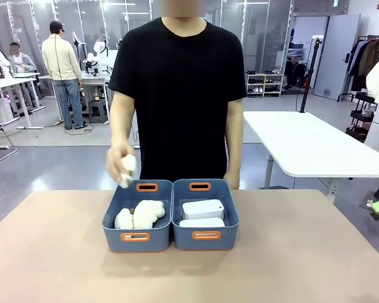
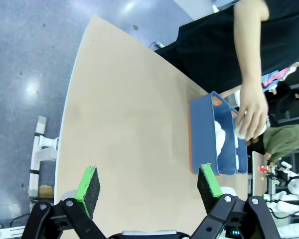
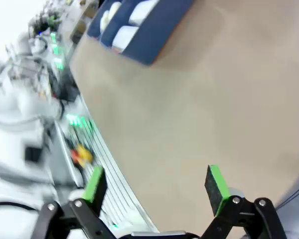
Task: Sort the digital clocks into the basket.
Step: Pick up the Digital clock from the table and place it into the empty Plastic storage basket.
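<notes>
White digital clocks point(image 1: 203, 209), both already in right basket point(image 1: 205, 242), at 3 o'clock of plush-toy bin point(image 1: 136, 242). Person's hand point(image 1: 121, 165) holds plush toy point(image 1: 129, 168) over that bin. Left gripper point(image 2: 149, 186) apart, empty; right gripper point(image 3: 157, 188) apart, empty. Advice: keep arms back, clear of hand.

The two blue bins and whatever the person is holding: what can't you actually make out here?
- White thing in the person's hand, front view: fingers cover most of it.
- Nearer clock in the right-hand basket: the front wall hides its lower part.
- Clock screens: too small to read.
- Right wrist view: motion blur smears the bins.
</notes>
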You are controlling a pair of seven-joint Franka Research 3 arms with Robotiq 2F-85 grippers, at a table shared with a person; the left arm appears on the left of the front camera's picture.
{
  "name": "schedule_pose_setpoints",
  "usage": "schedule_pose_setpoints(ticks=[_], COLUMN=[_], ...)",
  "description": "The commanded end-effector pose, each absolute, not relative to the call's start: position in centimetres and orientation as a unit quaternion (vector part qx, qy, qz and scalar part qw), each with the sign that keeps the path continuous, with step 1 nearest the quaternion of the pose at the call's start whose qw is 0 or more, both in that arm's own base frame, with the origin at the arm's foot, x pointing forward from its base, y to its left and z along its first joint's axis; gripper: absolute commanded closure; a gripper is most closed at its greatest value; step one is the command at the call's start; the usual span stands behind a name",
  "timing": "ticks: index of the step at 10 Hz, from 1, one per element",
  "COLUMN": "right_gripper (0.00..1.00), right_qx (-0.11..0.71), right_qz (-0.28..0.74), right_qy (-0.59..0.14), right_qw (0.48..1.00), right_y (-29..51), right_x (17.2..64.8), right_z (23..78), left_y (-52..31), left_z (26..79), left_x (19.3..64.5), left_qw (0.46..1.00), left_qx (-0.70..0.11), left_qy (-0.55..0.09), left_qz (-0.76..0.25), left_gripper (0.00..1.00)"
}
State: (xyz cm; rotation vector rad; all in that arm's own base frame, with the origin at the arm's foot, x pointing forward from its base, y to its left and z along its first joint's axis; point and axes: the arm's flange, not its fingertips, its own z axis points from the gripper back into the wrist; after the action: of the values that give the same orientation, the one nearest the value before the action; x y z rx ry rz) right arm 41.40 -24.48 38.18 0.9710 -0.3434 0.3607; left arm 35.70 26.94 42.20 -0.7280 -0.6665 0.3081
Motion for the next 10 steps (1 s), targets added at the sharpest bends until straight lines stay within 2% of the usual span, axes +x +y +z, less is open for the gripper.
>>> schedule_pose_setpoints(ticks=[1,4,10], right_gripper=[0.00,0.00,0.00], right_qx=[0.503,0.489,0.489], right_qz=[0.062,0.070,0.070], right_qy=[-0.232,-0.214,-0.214], right_qw=[0.830,0.843,0.843], right_y=[-29.3,-30.9,-30.9], right_x=[40.3,38.4,38.4], right_z=[37.7,36.2,36.2], left_y=[27.0,27.0,27.0], left_z=[42.3,42.3,42.3], left_x=[35.5,35.5,35.5], left_qw=[0.868,0.868,0.868], left_qx=[-0.354,-0.354,-0.354], left_qy=[-0.316,-0.316,-0.316], left_qz=[0.144,0.144,0.144], left_gripper=[0.00,0.00,0.00])
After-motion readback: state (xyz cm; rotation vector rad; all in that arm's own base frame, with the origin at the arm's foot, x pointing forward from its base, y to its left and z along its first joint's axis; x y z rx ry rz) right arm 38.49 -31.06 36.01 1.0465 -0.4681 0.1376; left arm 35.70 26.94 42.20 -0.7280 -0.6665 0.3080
